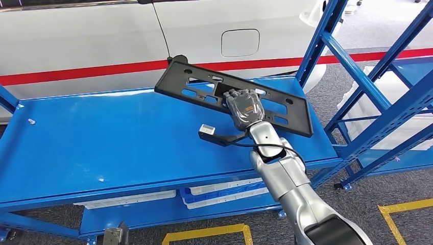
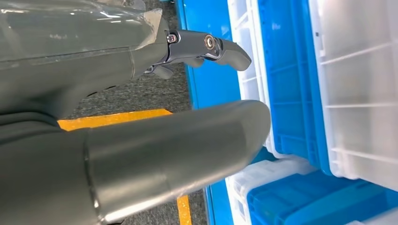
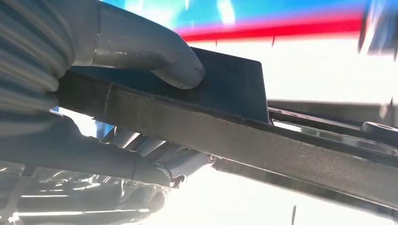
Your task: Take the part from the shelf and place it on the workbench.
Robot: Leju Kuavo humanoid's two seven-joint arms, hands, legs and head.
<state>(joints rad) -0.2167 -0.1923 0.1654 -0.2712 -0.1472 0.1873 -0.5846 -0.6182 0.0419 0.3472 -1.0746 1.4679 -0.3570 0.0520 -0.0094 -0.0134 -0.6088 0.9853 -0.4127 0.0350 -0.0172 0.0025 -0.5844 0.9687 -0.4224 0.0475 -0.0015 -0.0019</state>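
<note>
Part (image 1: 204, 84) looks long, flat, black, full of cutouts; my right hand (image 1: 245, 108) clamps it over the workbench's (image 1: 102, 143) far right corner.

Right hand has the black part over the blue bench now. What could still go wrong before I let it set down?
1. The right hand grips the black part near its middle by one long edge, so the flat, wide piece might twist or slip in the grip.
2. The part is tilted, its far corner raised toward the white car body; a swing could touch it.
3. It hangs near the blue workbench right edge; released there, it may overhang.
</note>
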